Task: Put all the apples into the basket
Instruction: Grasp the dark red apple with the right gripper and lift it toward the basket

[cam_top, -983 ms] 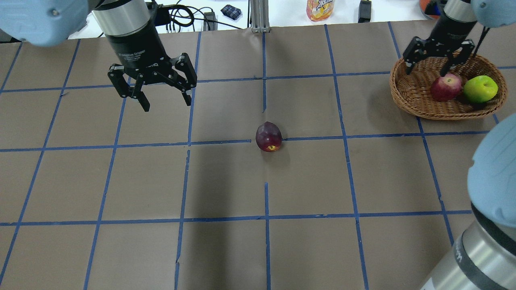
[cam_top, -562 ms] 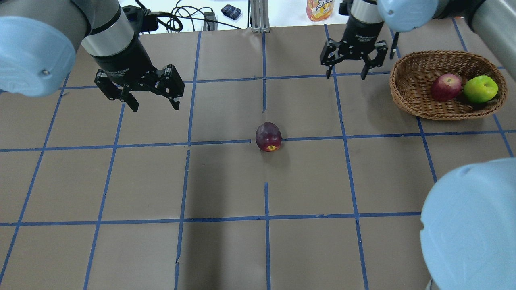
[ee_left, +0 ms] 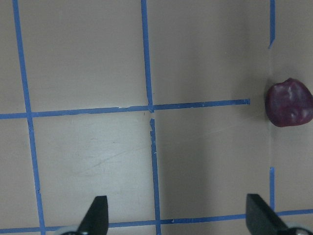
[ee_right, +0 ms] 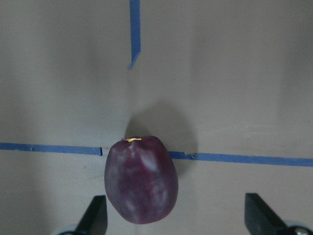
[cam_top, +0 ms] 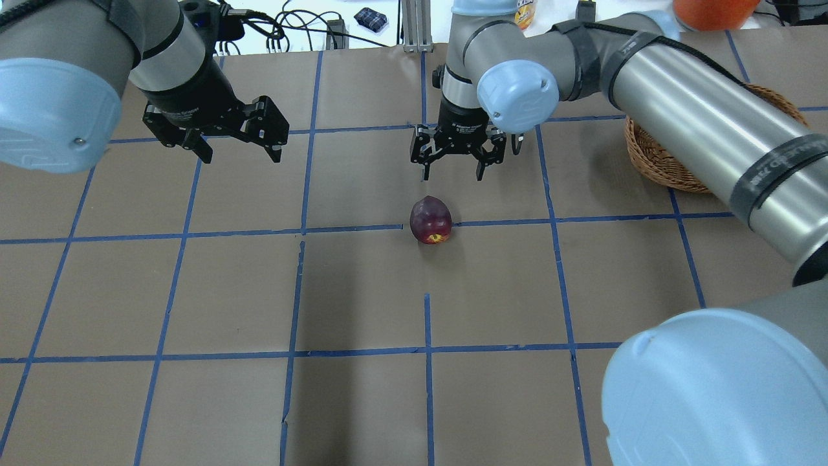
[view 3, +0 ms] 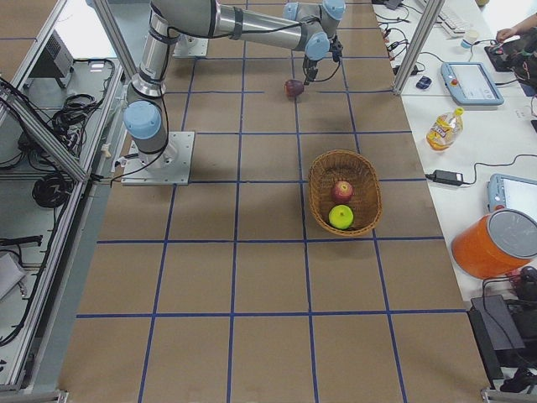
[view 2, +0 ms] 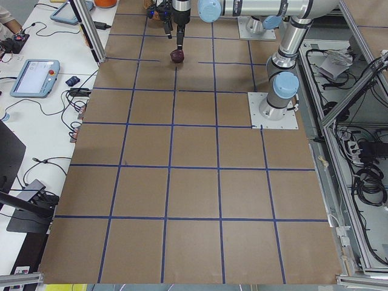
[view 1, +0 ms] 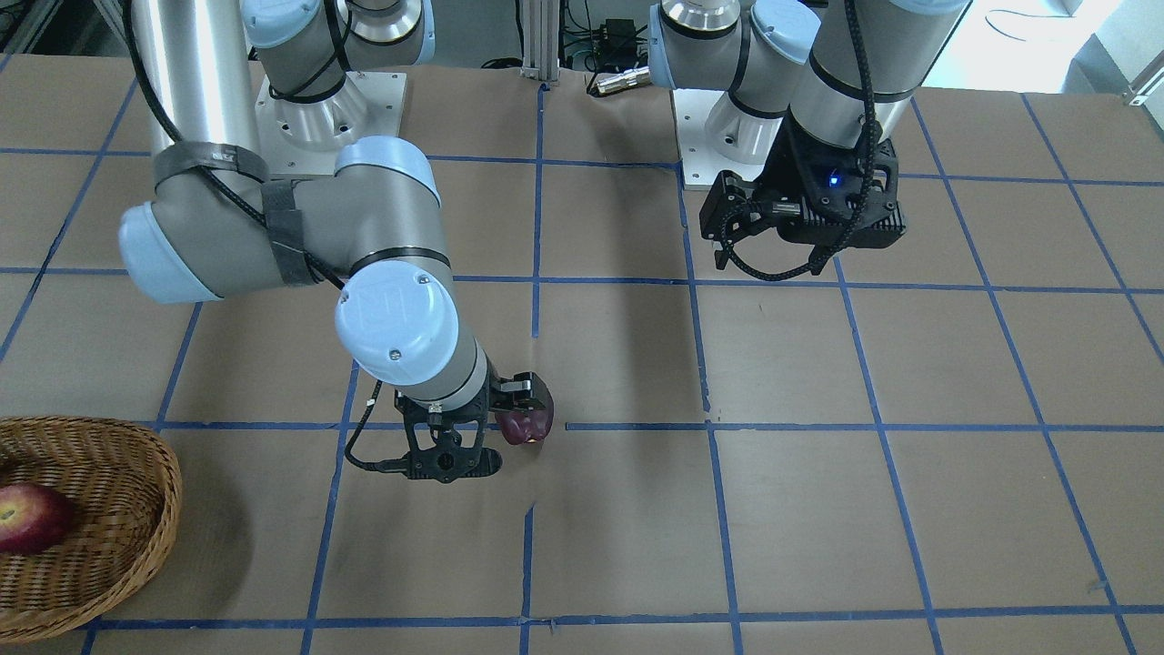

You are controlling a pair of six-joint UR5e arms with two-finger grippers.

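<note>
The dark maroon apple (cam_top: pixel 430 220) lies on its side at the table's middle, on a blue tape line. My right gripper (cam_top: pixel 453 176) is open and hovers just behind and above it. In the right wrist view the apple (ee_right: pixel 142 179) sits low between the fingers, nearer the left one. My left gripper (cam_top: pixel 242 155) is open and empty, well to the apple's left. The left wrist view shows the apple (ee_left: pixel 289 103) at the right edge. The wicker basket (view 3: pixel 315 180) holds the red apple (view 3: pixel 341 191) and the green apple (view 3: pixel 341 217). In the overhead view my right arm hides most of the basket (cam_top: pixel 653 162).
Brown paper with a blue tape grid covers the table. A juice bottle (view 3: pixel 442 128), an orange bucket (view 3: pixel 495 243), tablets and cables lie on the white side bench beyond the table's far edge. The arm bases stand at the robot's side.
My right gripper left the basket and swung left across the table to just behind the maroon apple. My left gripper drifted slightly back and left. The apples have not moved.
</note>
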